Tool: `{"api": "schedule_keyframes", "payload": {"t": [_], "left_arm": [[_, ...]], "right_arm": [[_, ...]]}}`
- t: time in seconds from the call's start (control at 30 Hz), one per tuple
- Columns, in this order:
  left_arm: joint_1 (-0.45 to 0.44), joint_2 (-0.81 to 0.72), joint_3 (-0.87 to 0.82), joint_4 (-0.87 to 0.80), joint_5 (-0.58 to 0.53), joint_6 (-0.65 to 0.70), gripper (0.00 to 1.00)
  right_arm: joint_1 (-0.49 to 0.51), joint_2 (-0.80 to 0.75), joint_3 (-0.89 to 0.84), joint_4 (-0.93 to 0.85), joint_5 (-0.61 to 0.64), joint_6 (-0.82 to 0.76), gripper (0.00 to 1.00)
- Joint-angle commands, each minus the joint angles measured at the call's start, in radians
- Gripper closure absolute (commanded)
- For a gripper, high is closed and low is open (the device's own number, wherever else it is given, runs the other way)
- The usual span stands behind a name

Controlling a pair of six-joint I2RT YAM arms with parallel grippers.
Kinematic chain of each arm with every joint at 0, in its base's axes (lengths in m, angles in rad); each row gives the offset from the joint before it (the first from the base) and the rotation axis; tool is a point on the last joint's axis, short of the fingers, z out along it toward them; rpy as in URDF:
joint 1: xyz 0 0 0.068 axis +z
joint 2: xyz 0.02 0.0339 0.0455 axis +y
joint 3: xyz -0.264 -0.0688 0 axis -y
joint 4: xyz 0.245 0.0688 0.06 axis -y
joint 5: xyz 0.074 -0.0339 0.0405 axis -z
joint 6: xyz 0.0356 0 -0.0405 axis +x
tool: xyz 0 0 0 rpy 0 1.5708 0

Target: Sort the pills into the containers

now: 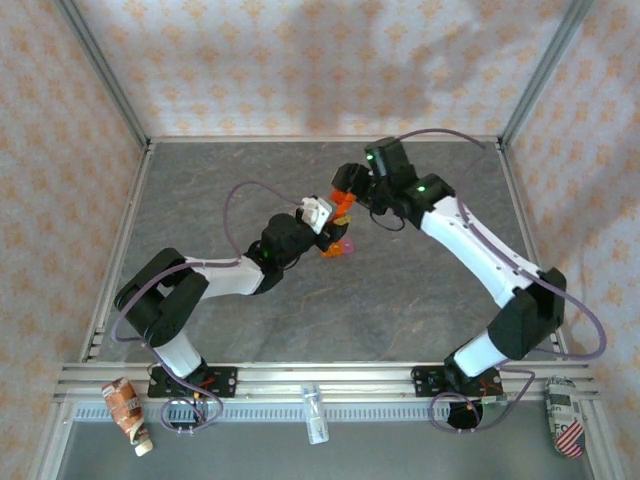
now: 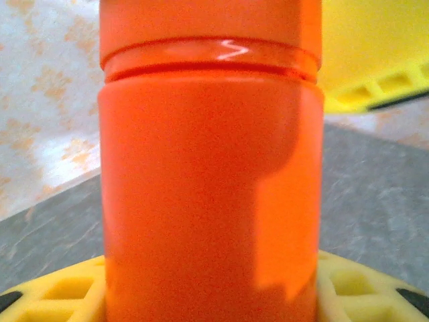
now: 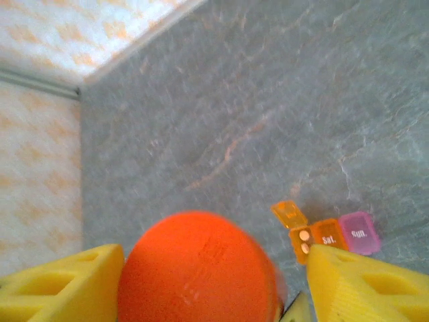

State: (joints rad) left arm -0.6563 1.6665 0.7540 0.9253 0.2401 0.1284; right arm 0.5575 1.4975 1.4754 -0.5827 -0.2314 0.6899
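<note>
Left gripper (image 1: pixel 337 217) fingers clamped on orange bottle (image 2: pixel 208 194). Right gripper (image 3: pixel 214 255) fingers apart, flanking cap (image 3: pixel 191 285). Containers (image 3: pixel 332 235) just beyond one fingertip, orange lid open.

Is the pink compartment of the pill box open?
No, the pink compartment lies shut; the orange compartment at the far end stands open.

Grey stone-patterned desk (image 1: pixel 200 190), seen from above. The centre is crowded. An upright orange plastic bottle (image 1: pixel 343 208) is clamped between the left arm's yellow fingers (image 2: pixel 53 288), and the right arm's yellow fingers (image 3: pixel 60 282) are spread either side of its cap. Just beside it at 6 o'clock lies a small translucent orange-and-pink pill box (image 1: pixel 338 247). The left arm (image 1: pixel 215 275) blocks 8 o'clock and the right arm (image 1: pixel 470 240) blocks 4 o'clock. There is free desk toward 10, 12 and 6 o'clock. Patterned walls (image 1: pixel 300 60) close three sides.
</note>
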Motion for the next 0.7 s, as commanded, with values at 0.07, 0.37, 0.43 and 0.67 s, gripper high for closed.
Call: {"api": "schedule_keyframes", "payload": {"t": [0.07, 0.37, 0.43, 0.67], "left_arm": [[0.063, -0.057, 0.033, 0.118, 0.236, -0.103, 1.00], [0.110, -0.026, 0.072, 0.181, 0.539, -0.281, 1.00], [0.110, -0.024, 0.079, 0.176, 0.555, -0.291, 1.00], [0.110, -0.018, 0.089, 0.162, 0.577, -0.301, 1.00]], "right_arm": [[-0.088, -0.153, 0.035, -0.039, -0.082, -0.154, 0.21], [-0.106, 0.014, 0.329, -0.402, -0.339, -0.497, 0.16], [-0.097, 0.043, 0.375, -0.448, -0.341, -0.529, 0.16], [-0.047, 0.105, 0.452, -0.535, -0.311, -0.587, 0.19]]}}
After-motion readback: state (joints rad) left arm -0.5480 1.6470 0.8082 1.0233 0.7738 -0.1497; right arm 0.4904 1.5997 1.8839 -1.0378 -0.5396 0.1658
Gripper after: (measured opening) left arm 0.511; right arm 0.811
